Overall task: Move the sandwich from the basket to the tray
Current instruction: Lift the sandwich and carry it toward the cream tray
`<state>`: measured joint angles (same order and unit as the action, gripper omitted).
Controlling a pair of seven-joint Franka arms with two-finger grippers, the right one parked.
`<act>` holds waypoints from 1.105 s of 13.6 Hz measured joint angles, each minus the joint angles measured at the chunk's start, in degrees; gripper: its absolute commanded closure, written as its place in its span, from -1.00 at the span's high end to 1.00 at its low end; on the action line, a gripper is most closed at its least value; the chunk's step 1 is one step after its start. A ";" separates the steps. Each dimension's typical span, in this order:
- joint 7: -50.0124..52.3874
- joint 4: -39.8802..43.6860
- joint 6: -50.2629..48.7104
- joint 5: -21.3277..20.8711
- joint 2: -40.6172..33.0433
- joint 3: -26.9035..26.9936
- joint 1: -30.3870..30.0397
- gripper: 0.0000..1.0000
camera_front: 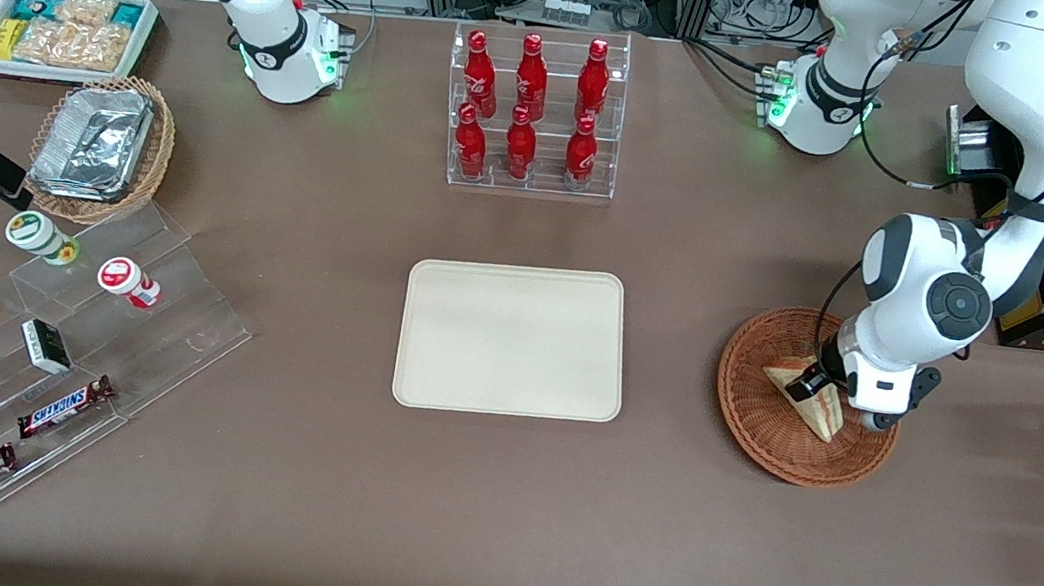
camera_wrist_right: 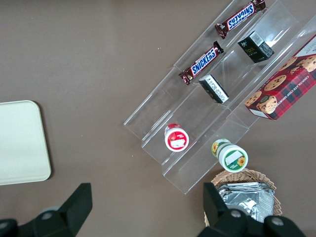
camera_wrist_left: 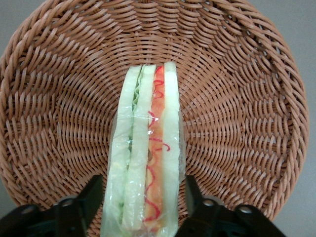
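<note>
Reddish-brown round woven wicker basket point(camera_wrist_left: 232, 98) with the clear-wrapped triangular sandwich point(camera_wrist_left: 148, 148) of pale bread, red and green filling standing cut side up, between the black fingers point(camera_wrist_left: 91, 195).

Low over the basket, the left arm's two-finger gripper point(camera_front: 818, 382) points straight down, its forearm bent above it; the fingers straddle the wedge, spread a little wider than it and seemingly not yet pressing. Risk, as I judge it: the slick wrap and soft bread could slip or squash if the close lands off-centre, or the wedge could tip against the weave. Well away toward the parked arm lies the flat cream-beige rectangular tray point(camera_front: 514, 340).
</note>
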<state>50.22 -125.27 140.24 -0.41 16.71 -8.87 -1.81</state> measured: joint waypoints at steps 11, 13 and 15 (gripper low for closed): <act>-7.36 14.98 -24.45 0.01 -4.24 -2.07 3.74 -1.00; -11.06 17.48 -26.55 0.06 -3.32 -2.16 6.61 -1.00; -12.40 19.67 -26.56 0.07 -0.99 -2.29 10.82 -1.00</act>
<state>37.82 -105.60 113.68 -0.34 15.71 -11.16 9.01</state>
